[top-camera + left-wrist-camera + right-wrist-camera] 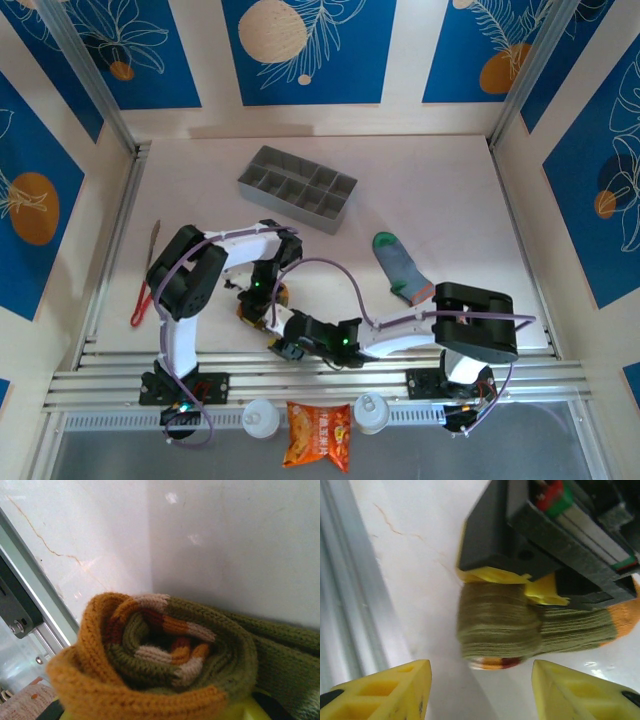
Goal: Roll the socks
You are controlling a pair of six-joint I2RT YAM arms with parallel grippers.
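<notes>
The olive-brown sock (165, 650) is wound into a tight roll, its orange edge and orange-cream stripes spiralling inward. My left gripper (262, 293) is shut on this roll; in the right wrist view its black body and yellow fingers (495, 575) clamp the top of the roll (497, 627), and the unrolled tail (580, 630) trails right to an orange end. My right gripper (480, 690) is open just short of the roll, with nothing between its yellow fingertips. The grey-blue sock (400, 265), green toe and orange cuff, lies flat to the right, apart from both grippers.
A grey divided tray (298, 187) stands behind the arms. A red-handled tool (143, 290) lies at the left. Aluminium rails (320, 375) run along the near edge, close to the roll. An orange snack packet (318, 435) and two white caps (260, 417) sit below them.
</notes>
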